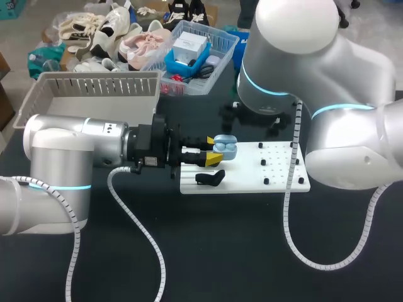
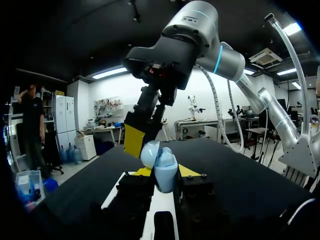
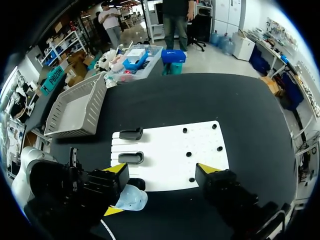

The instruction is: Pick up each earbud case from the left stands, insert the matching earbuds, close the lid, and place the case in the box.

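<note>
A light blue earbud case (image 1: pixel 225 148) with its lid raised hangs over the left part of the white board (image 1: pixel 252 179). My left gripper (image 1: pixel 214 149) is shut on it from two sides. In the left wrist view the case (image 2: pixel 164 175) stands upright between the yellow tips of the left gripper (image 2: pixel 165 172). A yellow finger (image 2: pixel 134 140) of my right arm hangs just above and beyond the case. My right gripper (image 3: pixel 161 172) is wide open above the board, with the case (image 3: pixel 134 197) beside one finger. In the head view this gripper can be seen below its own arm (image 1: pixel 296 56).
A black stand (image 1: pixel 211 178) sits on the board near the case; two black stands (image 3: pixel 131 157) show in the right wrist view. Small black pegs (image 1: pixel 264 163) dot the board's right half. A grey basket (image 1: pixel 94 94) stands at the back left, with a clear bin (image 1: pixel 189 50) of items behind it.
</note>
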